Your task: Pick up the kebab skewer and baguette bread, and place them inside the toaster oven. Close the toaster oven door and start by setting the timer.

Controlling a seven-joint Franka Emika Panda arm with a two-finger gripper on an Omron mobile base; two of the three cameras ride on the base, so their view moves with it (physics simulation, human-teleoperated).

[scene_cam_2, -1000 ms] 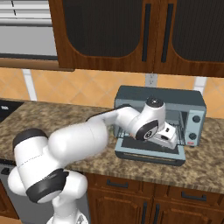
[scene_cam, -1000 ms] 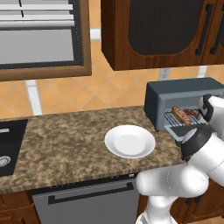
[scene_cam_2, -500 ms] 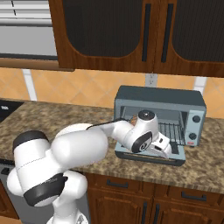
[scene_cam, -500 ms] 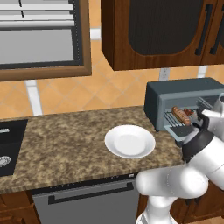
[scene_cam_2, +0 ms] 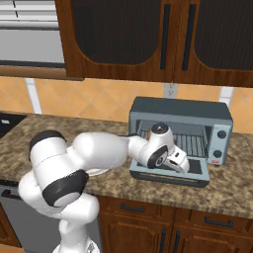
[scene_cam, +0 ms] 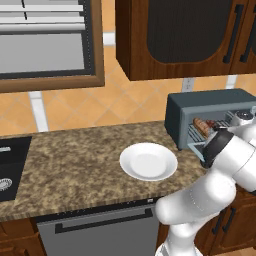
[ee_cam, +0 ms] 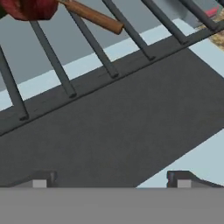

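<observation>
Food already sits inside the toaster oven (scene_cam: 215,107) at the right of the left base view: the kebab skewer (ee_cam: 74,9) lies on its rack. The gripper (ee_cam: 111,177) is open over the lowered toaster oven door (ee_cam: 131,131).

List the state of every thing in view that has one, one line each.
toaster oven door: open, folded down flat.
toaster oven: open, food on its wire rack.
kebab skewer: lying on the rack inside the oven.
baguette bread: something golden-brown lies on the rack; too small to be sure.
white plate: on the counter, nothing on it.
end effector: open, holding nothing, over the lowered door.
</observation>
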